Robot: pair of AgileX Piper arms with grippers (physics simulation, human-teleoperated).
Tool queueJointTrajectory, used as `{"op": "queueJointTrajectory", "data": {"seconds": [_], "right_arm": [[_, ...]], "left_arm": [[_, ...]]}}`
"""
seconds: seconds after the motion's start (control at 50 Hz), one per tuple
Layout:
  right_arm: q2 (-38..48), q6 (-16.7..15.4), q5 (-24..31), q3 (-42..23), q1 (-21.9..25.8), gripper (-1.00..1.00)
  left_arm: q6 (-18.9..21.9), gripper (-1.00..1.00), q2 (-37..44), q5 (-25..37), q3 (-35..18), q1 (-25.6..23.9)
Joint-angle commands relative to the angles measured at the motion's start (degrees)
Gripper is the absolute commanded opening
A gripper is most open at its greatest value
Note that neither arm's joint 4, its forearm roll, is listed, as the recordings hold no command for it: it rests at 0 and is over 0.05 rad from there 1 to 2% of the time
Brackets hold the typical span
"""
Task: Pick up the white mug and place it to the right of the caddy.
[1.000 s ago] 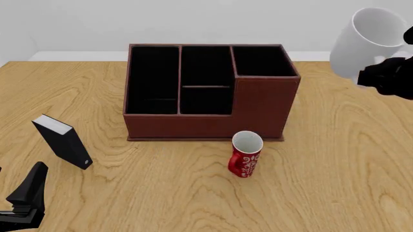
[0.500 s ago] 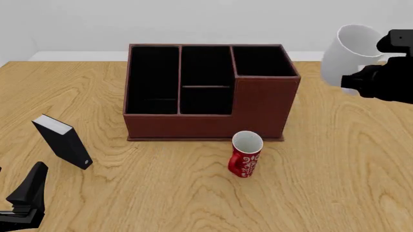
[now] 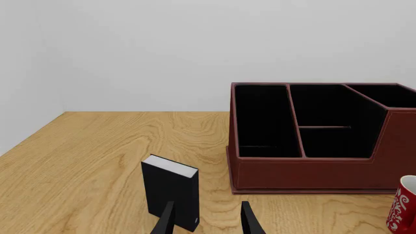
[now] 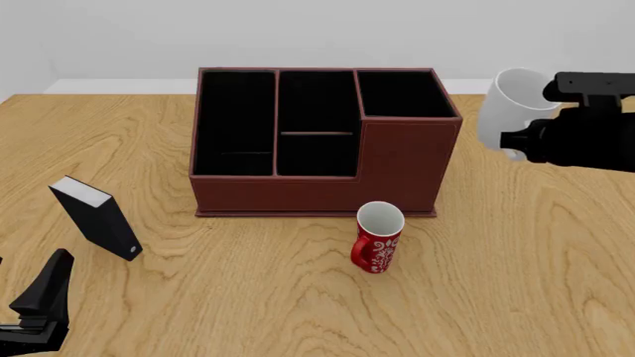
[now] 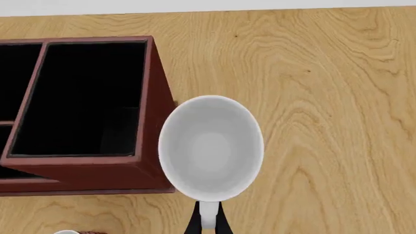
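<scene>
The white mug (image 4: 508, 110) hangs in the air just right of the caddy (image 4: 397, 175), close to its taller right section. My right gripper (image 4: 523, 140) is shut on the mug's near rim or handle side. In the right wrist view I look down into the mug's opening (image 5: 211, 146), with the gripper (image 5: 208, 220) pinched on its edge and the caddy's wall (image 5: 85, 168) right beside it. The mug does not touch the table. My left gripper (image 4: 40, 305) is open and empty at the near left; it also shows in the left wrist view (image 3: 206, 223).
A red mug with white floral pattern (image 4: 377, 242) stands in front of the caddy's right part. A small black box with a white top (image 4: 94, 217) stands at the near left, just ahead of my left gripper (image 3: 170, 190). Bare wooden table (image 4: 555, 245) lies right of the caddy.
My right gripper has carried the white mug left and down, from high at the far right to close beside the caddy's right wall. The left arm has not moved.
</scene>
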Motion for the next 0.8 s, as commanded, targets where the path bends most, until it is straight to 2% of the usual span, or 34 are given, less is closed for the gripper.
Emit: {"op": "queueJointTrajectory", "data": {"seconds": [0.02,0.48,0.62,0.7,0.72,0.8], "right_arm": [[2.8,0.9,-1.7,-0.2,0.2,-1.00],[7.2,1.9,-4.1,-0.5,1.0,-1.00],[8.4,1.7,-5.0,0.2,0.9,-1.00],[9.1,0.7,-5.2,0.4,0.8,-1.00],[9.4,-0.4,-5.3,0.5,-0.2,-1.00],[9.3,-0.4,-5.1,0.7,0.0,-1.00]], "left_arm": [[0.0,1.00,0.0,0.0,0.0,0.0],[0.0,1.00,0.0,0.0,0.0,0.0],[0.0,1.00,0.0,0.0,0.0,0.0],[0.0,1.00,0.0,0.0,0.0,0.0],[0.0,1.00,0.0,0.0,0.0,0.0],[0.0,1.00,0.0,0.0,0.0,0.0]]}}
